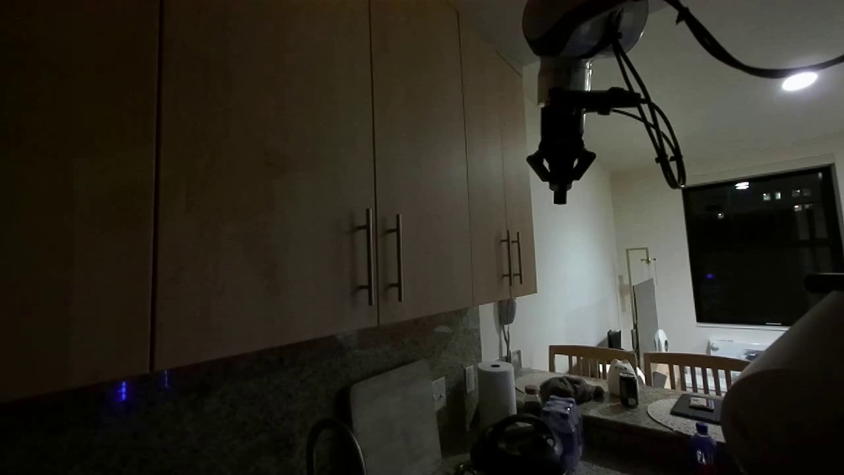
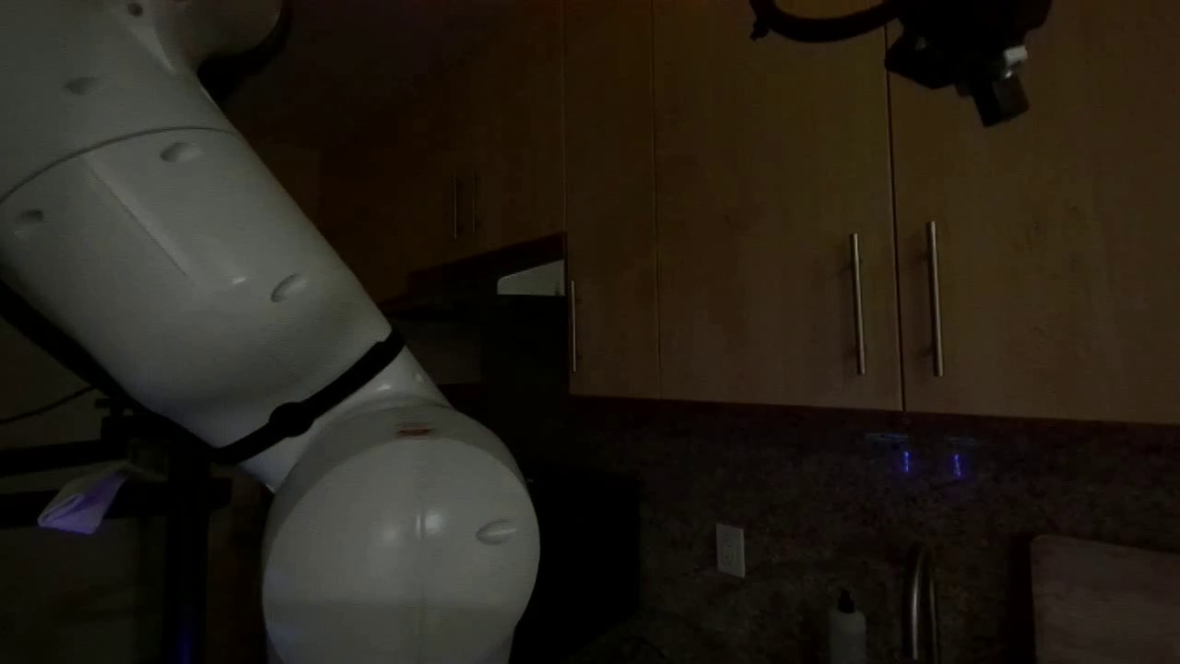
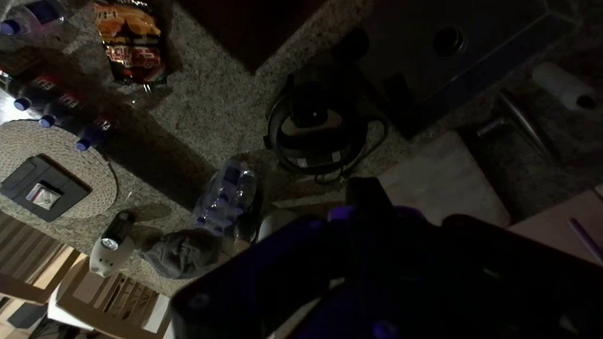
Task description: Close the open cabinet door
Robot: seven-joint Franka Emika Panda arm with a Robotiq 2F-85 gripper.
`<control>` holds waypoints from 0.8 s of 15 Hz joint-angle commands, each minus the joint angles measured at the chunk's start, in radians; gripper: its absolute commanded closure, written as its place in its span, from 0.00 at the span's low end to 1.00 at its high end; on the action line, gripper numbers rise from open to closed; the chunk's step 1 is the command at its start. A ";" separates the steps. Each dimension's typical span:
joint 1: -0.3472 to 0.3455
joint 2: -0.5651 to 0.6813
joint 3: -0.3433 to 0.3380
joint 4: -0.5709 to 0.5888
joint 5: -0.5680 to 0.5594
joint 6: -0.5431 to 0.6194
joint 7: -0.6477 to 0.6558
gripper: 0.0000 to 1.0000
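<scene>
The nearer pair of tan cabinet doors shows in both exterior views. The door on the left point(image 1: 264, 165) also shows in an exterior view point(image 2: 765, 184). The door on the right point(image 1: 422, 152) also shows there point(image 2: 1051, 277). Each has a slim vertical metal bar handle low down. Both look flat and flush, with no inner face visible; I cannot tell which is the task's cabinet door. My gripper point(image 1: 560, 196) points downward with its fingers together and nothing seen between them. It hangs apart from the handles, and in an exterior view point(image 2: 1000, 100) overlaps the right door's upper part.
A farther pair of tan doors point(image 1: 488, 165) adjoins. Below are a counter with a faucet point(image 3: 527, 125), a pale board point(image 3: 443, 179), a black headset-like object point(image 3: 315, 127), bottles point(image 3: 226, 195) and a paper towel roll point(image 1: 496, 394). Cables hang from the arm.
</scene>
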 commanded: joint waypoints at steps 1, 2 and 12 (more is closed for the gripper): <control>0.023 -0.060 0.003 -0.067 -0.006 -0.044 -0.076 1.00; 0.030 -0.066 0.002 -0.070 -0.006 -0.057 -0.093 1.00; 0.122 -0.010 0.034 -0.089 -0.054 -0.100 -0.258 1.00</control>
